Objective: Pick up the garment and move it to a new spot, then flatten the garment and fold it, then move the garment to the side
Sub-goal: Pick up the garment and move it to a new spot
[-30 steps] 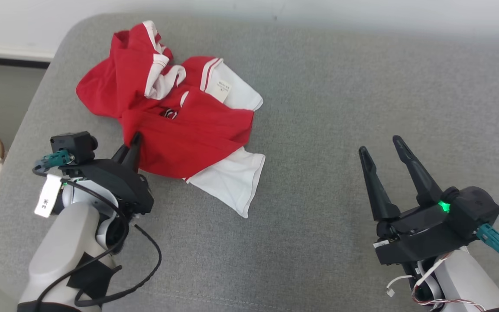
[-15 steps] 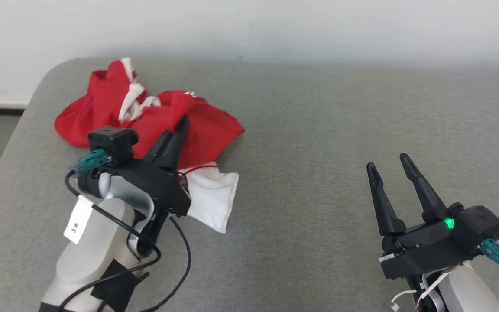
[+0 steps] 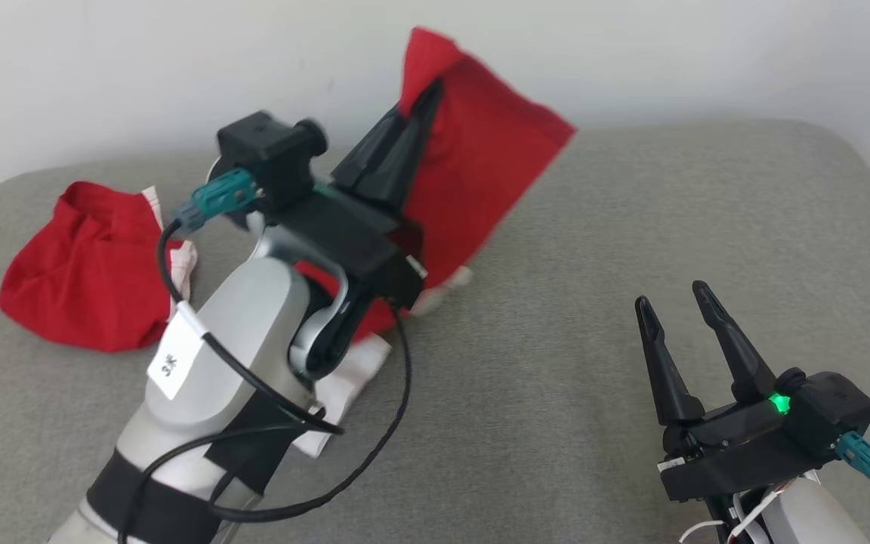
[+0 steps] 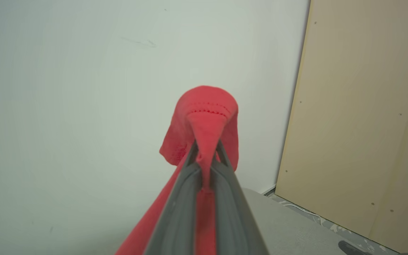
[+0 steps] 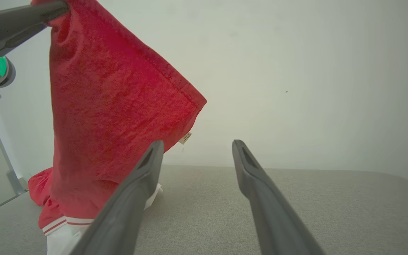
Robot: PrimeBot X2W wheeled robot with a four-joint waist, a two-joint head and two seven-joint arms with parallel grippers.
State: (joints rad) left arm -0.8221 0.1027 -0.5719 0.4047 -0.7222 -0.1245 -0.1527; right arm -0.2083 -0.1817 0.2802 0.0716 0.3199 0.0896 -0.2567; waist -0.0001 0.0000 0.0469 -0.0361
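Lifted since 1 s ago: garment (image 3: 480, 174), one red edge pulled well above the grey cushion (image 3: 631, 211) by the left gripper (image 3: 424, 94), fingers clamped on cloth. Long axis runs steeply up; the other end rests on the cushion below. Text on the forearm label (image 3: 173, 365) reads "3" plus an unclear character. Small garment tag (image 5: 185, 137) is seen from the right wrist, unreadable. Empty right gripper (image 3: 671, 295) is held open by the near-right corner.

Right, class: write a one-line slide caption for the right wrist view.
Open right tool over the grey cushion; left tool holds the red garment up by its edge.
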